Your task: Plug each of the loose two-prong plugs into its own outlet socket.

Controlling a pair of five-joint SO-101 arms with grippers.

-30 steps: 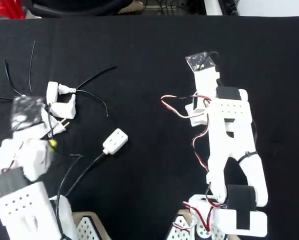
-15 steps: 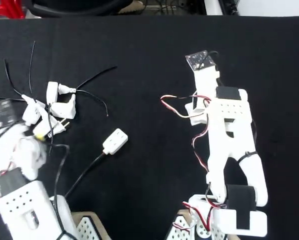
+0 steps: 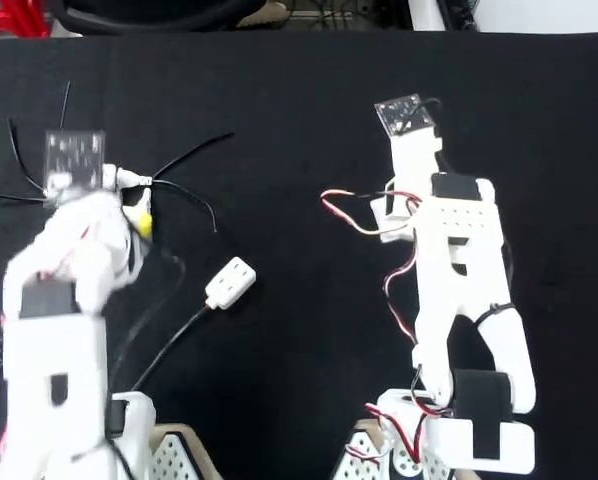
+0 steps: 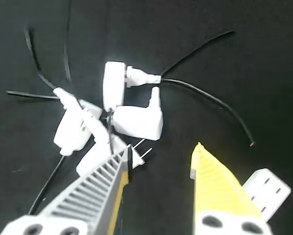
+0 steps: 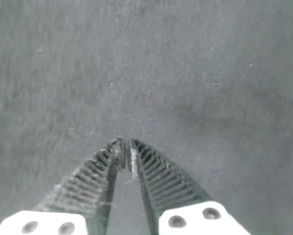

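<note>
- The left claw (image 4: 162,148) has swung over the heap of white plastic two-prong plugs (image 4: 134,122).
- It gapes wide, the heap just beyond its tips.
- The right claw (image 5: 125,145) is pinched together.

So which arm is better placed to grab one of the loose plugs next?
Left. The left gripper is open over the pile of plugs, with one plug's prongs near its fingertip. The right gripper is shut over the black table, well away from them.

Plugs (image 4: 136,122) lie bunched among crossing cords (image 4: 205,92) (tight between them); outlet socket (image 3: 230,283) sits well apart.
</note>
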